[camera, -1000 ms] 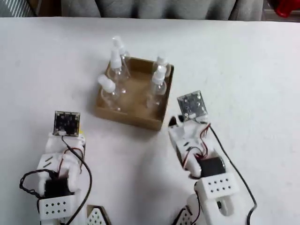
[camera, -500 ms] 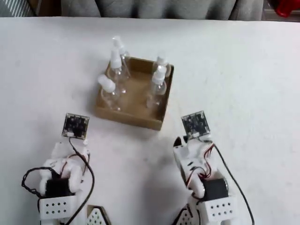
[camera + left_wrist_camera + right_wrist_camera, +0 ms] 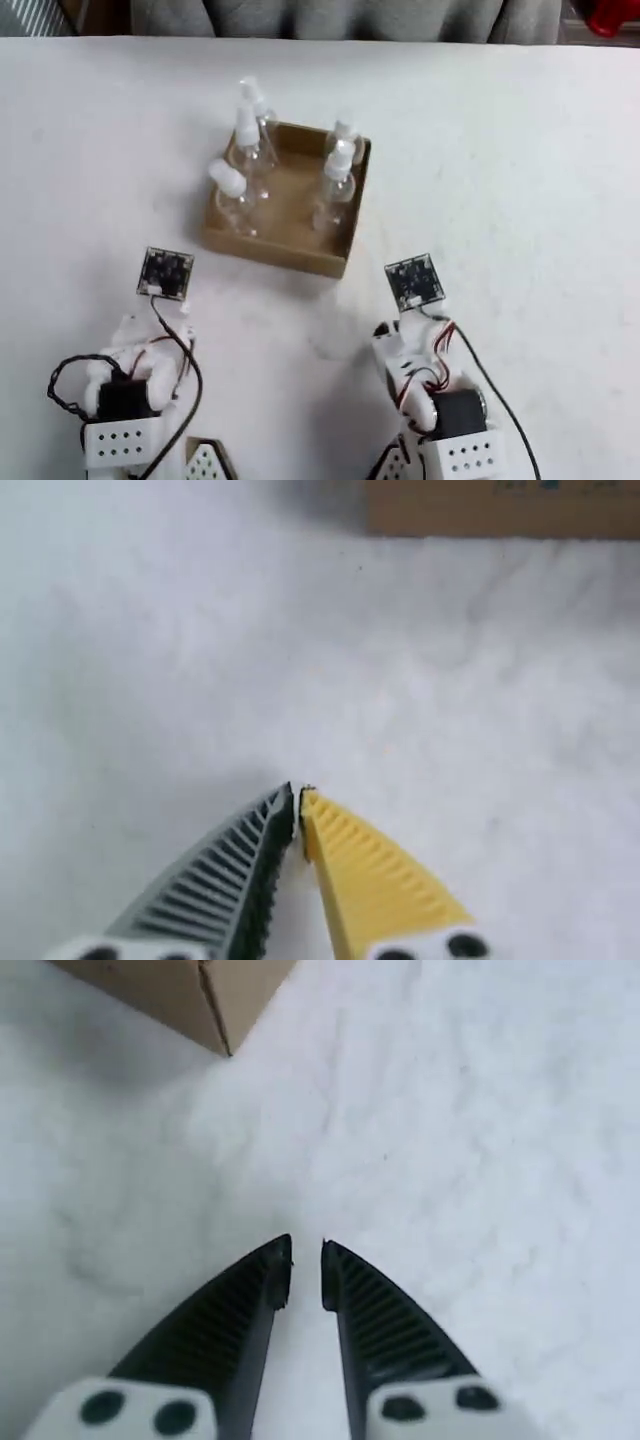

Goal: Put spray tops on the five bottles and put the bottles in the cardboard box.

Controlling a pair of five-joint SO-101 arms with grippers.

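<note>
The cardboard box (image 3: 272, 251) sits at mid-table with several clear bottles standing in it. Each bottle carries a white spray top, such as the ones at the box's left (image 3: 232, 190) and right (image 3: 336, 178). My left gripper (image 3: 298, 796) is shut and empty above bare table, with the box wall (image 3: 500, 508) well ahead of it. My right gripper (image 3: 305, 1255) is shut and empty with only a thin slit between its black fingers. A box corner (image 3: 205, 1000) lies ahead of it. Both arms, left (image 3: 130, 370) and right (image 3: 432, 385), are folded back near the table's front edge.
White table (image 3: 520, 180) spreads wide on both sides of the box and between the arms. A grey backdrop runs along the far edge, with a red object (image 3: 612, 18) at the far right corner.
Both arms have pulled back toward the near edge, away from the box. The right arm moved farther. The bottles and the box have stayed put.
</note>
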